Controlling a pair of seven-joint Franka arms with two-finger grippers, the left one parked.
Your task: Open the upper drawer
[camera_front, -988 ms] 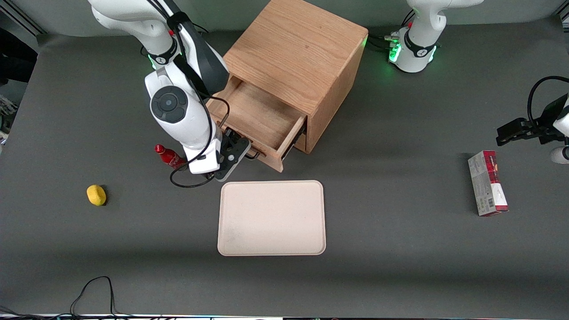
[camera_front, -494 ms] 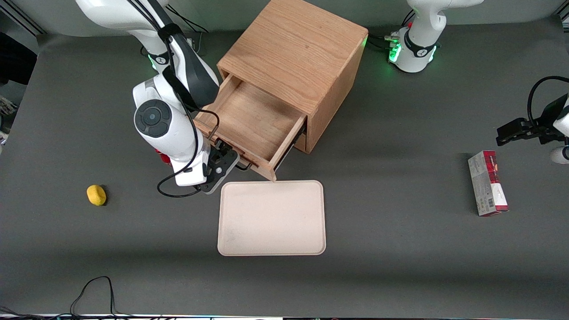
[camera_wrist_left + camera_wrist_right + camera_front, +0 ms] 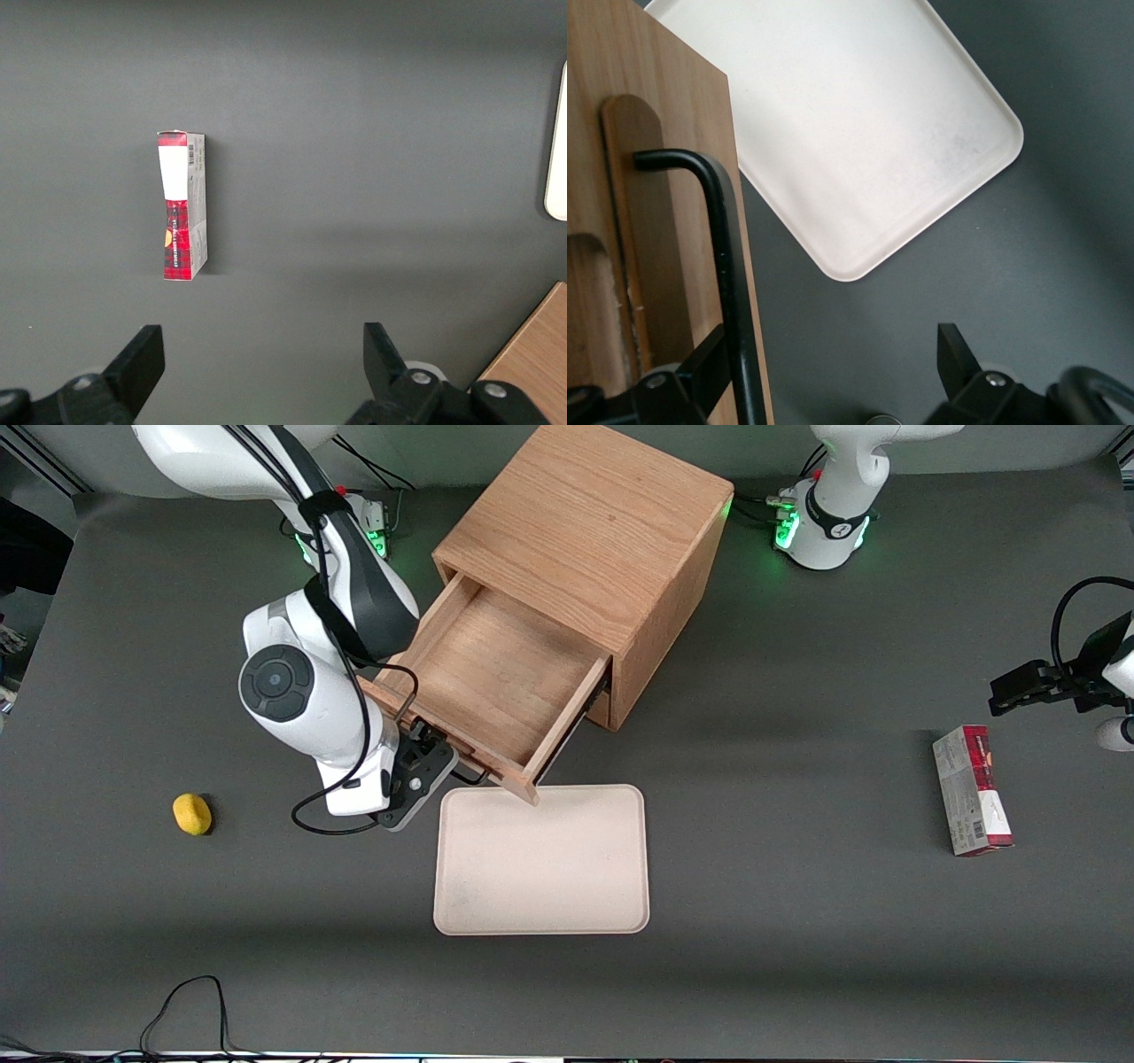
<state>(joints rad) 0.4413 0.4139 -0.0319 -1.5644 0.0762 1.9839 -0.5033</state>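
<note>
Dark grey matte bench (image 3: 797,921), items listed from the front camera outward. Cream rectangular tray with rounded corners (image 3: 541,859), lying flat and nearest the camera; its rim also shows at (image 3: 921,221). Small yellow lemon-shaped object (image 3: 192,814), toward the working arm's end. Red and grey carton with a white barcode panel (image 3: 971,790), lying flat toward the parked arm's end; printing too small to read. Black two-finger pincer (image 3: 440,760) at the drawer front, one finger on each side of the dark metal bar handle (image 3: 722,266); fingers spread, the inner one pressed on the bar. Light oak upper drawer (image 3: 483,677), pulled well out of the boxy oak cabinet (image 3: 589,522), interior bare, front corner overhanging the tray's edge.
</note>
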